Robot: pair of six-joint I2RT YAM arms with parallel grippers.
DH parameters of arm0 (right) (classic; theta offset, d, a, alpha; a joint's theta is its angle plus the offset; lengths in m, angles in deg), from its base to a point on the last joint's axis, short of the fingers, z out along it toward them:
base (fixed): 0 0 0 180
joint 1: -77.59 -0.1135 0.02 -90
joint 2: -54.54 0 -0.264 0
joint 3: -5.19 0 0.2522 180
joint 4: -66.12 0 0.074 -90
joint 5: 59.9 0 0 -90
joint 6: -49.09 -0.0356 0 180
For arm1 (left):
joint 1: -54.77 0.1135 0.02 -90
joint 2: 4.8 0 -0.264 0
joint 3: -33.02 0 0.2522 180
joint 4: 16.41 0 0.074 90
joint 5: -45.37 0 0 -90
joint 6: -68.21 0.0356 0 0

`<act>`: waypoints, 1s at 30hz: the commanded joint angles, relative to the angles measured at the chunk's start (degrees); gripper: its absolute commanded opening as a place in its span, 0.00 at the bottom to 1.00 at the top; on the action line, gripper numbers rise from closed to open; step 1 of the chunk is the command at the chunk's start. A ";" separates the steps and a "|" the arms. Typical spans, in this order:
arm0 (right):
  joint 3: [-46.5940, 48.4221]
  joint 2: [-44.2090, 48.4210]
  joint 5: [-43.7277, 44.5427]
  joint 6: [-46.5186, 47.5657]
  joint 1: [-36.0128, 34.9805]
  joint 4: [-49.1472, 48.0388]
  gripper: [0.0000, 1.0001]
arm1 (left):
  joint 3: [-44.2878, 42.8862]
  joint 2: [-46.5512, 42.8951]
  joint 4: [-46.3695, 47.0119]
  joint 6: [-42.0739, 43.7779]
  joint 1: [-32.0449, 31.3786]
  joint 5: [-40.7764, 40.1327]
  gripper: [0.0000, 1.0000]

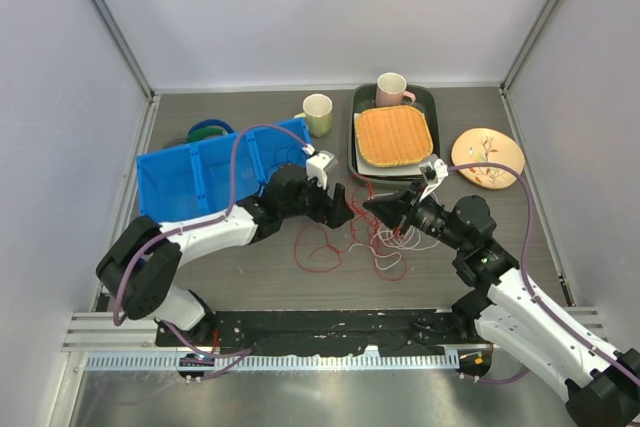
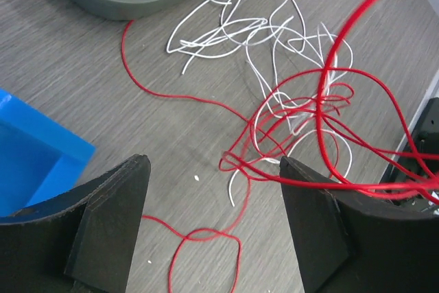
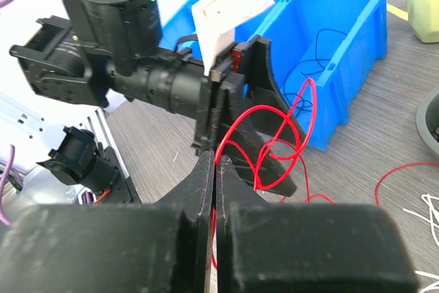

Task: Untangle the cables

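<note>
Red cable (image 1: 322,247) and white cable (image 1: 405,242) lie tangled on the table between my two grippers. My left gripper (image 2: 214,164) is open above the red loops, and a red strand (image 2: 357,183) hangs beside its right finger (image 2: 329,231). The white cable (image 2: 240,32) spreads beyond the red one, near the tray. My right gripper (image 3: 216,159) is shut on the red cable (image 3: 274,135), which arcs up from its tips and hangs in a loop beside the left gripper's finger (image 3: 267,121). A dark blue cable (image 3: 328,36) lies in the blue bin. In the top view both grippers (image 1: 340,209) (image 1: 375,207) nearly meet.
A blue bin (image 1: 215,172) stands at the left, close behind the left arm. A dark tray (image 1: 356,142) holds an orange mat and a pink cup. A pale green cup (image 1: 318,114) and a wooden plate (image 1: 488,157) sit at the back. The tray's rim (image 2: 137,1) is near the white cable.
</note>
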 commanded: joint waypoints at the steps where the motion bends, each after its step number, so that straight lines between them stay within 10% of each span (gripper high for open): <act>1: 1.33 1.89 -0.22 -1.09 -0.07 -2.22 0.01 | -3.57 2.54 5.87 0.23 -0.18 0.69 0.79; 17: 1.42 3.21 1.00 -4.25 -0.07 -3.36 0.01 | -3.39 9.05 18.62 -5.04 -1.49 5.54 0.69; 30: 1.15 4.09 2.06 -4.96 -0.07 -3.54 0.01 | -1.46 10.72 24.86 -9.97 -4.04 -6.85 0.11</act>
